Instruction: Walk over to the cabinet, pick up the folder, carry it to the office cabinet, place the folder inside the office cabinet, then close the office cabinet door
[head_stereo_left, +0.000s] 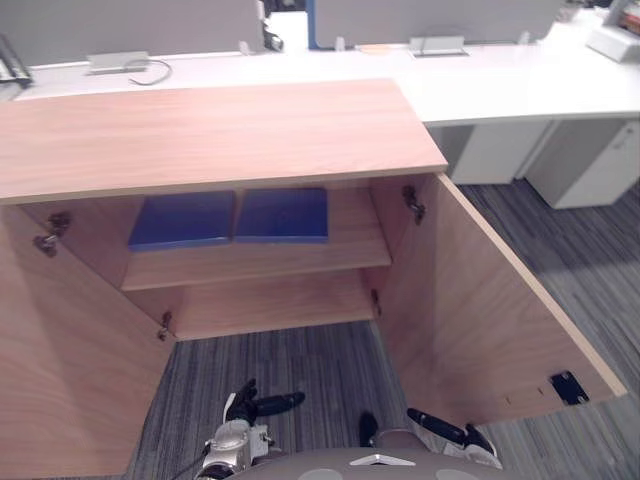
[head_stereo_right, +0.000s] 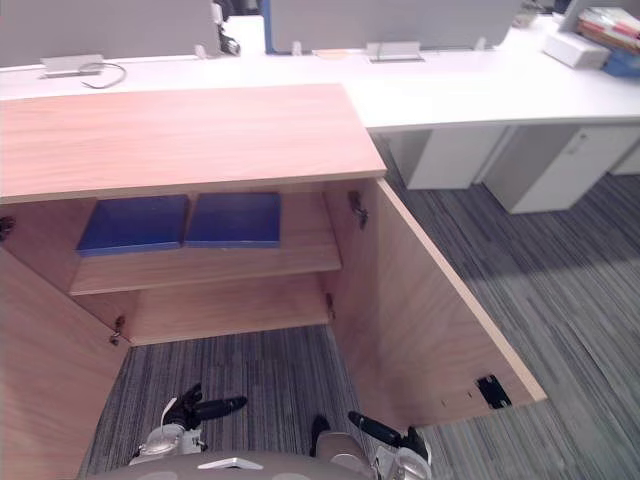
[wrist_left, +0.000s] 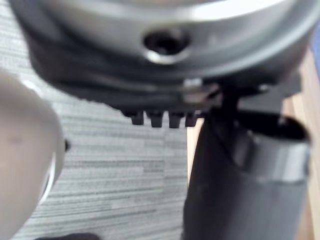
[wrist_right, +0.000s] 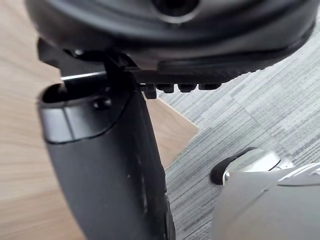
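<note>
- Lowest in the frame, left of centre, the left hand (head_stereo_left: 258, 405) hangs over grey striped carpet (head_stereo_left: 290, 360), fingers loosely straight and apart, holding nothing.
- At the bottom edge, right of centre, the right hand (head_stereo_left: 443, 427) is also empty, fingers stretched out. Its wrist view brings the wood of the open right door (head_stereo_left: 480, 300) up close behind the thumb (wrist_right: 105, 165).
- The left door (head_stereo_left: 60, 380) fills the lower left corner, swung wide.
- Inside the cabinet (head_stereo_left: 210, 130), a blue folder (head_stereo_left: 183, 220) and a second blue folder (head_stereo_left: 283, 214) lie flat, side by side on the upper shelf (head_stereo_left: 260, 262).
- Along the top runs a white desk (head_stereo_left: 500, 90). The right eye view adds a pile of books or papers (head_stereo_right: 605, 25) at upper right.
</note>
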